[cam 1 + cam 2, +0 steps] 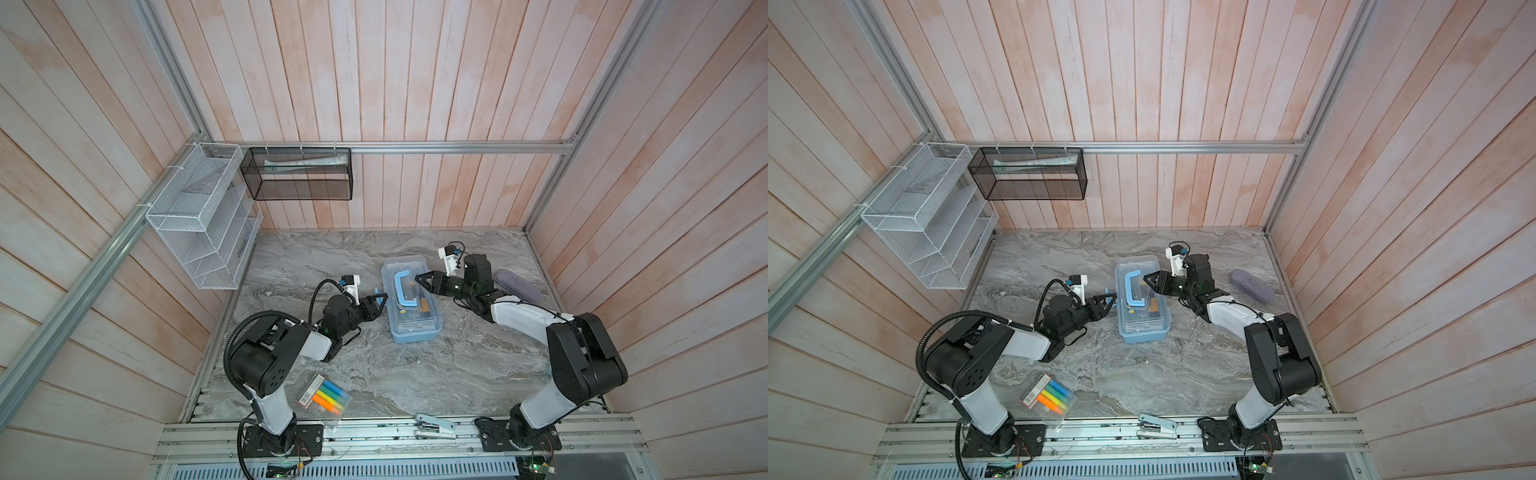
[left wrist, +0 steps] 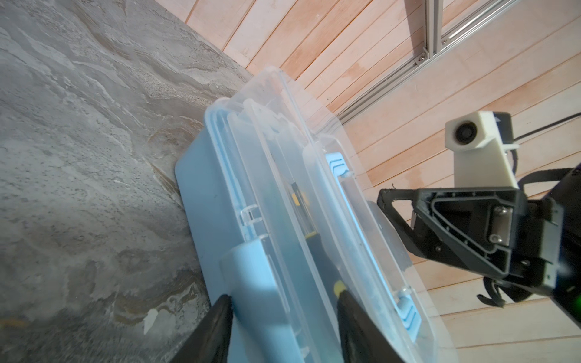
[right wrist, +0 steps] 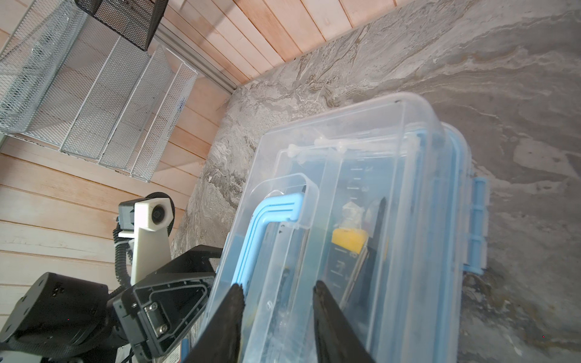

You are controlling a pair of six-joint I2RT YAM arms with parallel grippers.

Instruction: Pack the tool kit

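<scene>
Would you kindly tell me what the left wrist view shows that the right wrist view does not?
Left wrist only: the latch between the fingertips of the left gripper, and the right arm's wrist camera. Right wrist only: the white mesh organiser, the black mesh basket and the left arm's wrist camera. Both: the tool kit, its transparent lid, its light-blue handle and the marble table.

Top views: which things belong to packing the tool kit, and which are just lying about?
In the job: tool kit; left gripper at its latch; right gripper over its lid.
Lying about: highlighter packet; lilac case; stapler; white wire rack; black mesh basket.
</scene>
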